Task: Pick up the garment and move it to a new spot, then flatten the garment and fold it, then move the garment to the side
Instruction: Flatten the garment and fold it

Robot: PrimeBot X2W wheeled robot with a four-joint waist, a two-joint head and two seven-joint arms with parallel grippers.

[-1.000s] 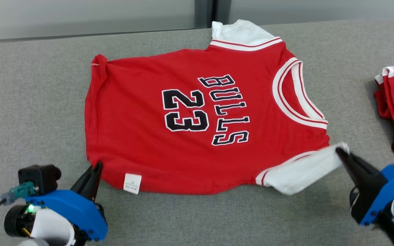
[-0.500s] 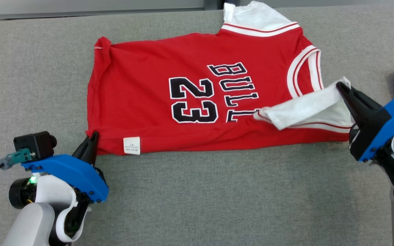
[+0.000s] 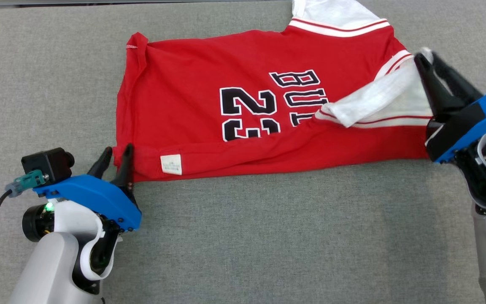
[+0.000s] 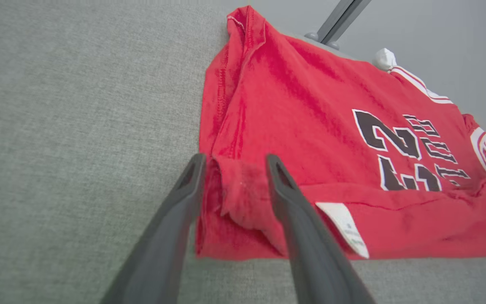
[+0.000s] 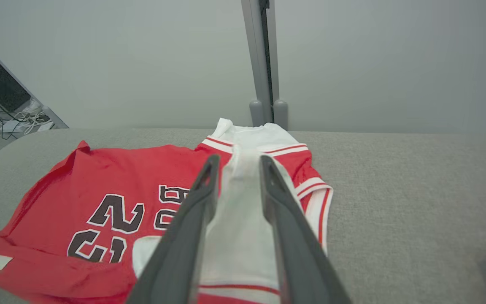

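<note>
Red jersey lies half-folded on the grey surface, a gripper at each near corner.
The left gripper has its fingers apart around the hem corner; the right gripper has its fingers apart astride the white sleeve, which is draped over the chest.

Parted left pincer astride red jersey corner

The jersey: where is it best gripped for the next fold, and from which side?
Probably the jersey's two far corners: the hem corner from the left, the far white sleeve from the right. Both show free edges, and that half is not yet folded.
</note>
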